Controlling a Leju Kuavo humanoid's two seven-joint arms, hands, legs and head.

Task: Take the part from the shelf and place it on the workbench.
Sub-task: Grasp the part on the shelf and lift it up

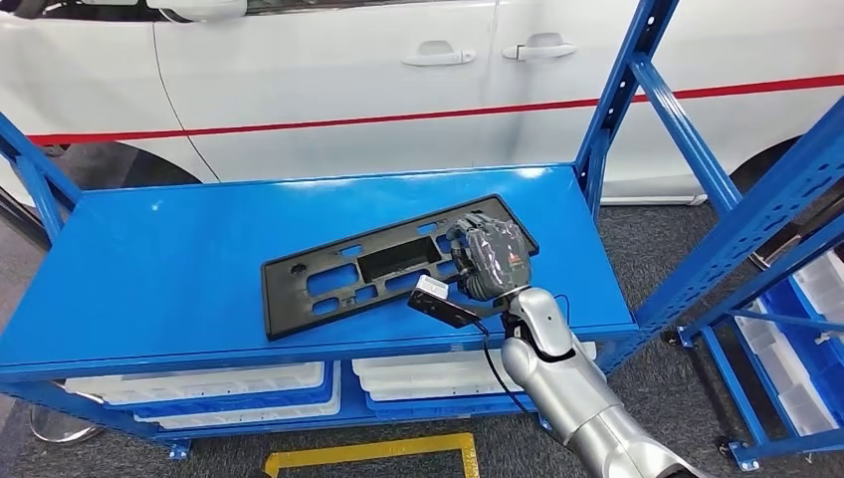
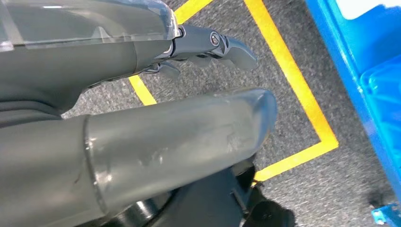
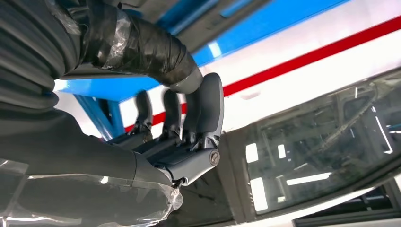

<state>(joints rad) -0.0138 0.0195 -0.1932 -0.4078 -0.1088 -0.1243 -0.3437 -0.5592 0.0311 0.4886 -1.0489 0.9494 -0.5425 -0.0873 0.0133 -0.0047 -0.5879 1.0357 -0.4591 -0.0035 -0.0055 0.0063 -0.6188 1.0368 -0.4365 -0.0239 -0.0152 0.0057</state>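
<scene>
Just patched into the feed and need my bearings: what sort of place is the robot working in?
Probably a car assembly or workshop floor. A white car stands behind a blue steel shelf rack, yellow floor marking lines the grey carpet, and the right hand rests on a black plastic car part.

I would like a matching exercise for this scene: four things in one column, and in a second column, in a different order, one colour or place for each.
Things:
1. black part
2. right hand
3. floor tape
4. car

Colour or place:
a. white with a red stripe, behind the shelf
b. lying flat on the blue shelf
c. yellow, on the grey carpet
d. over the part's right end

Pairs: 1-b, 2-d, 3-c, 4-a
</scene>
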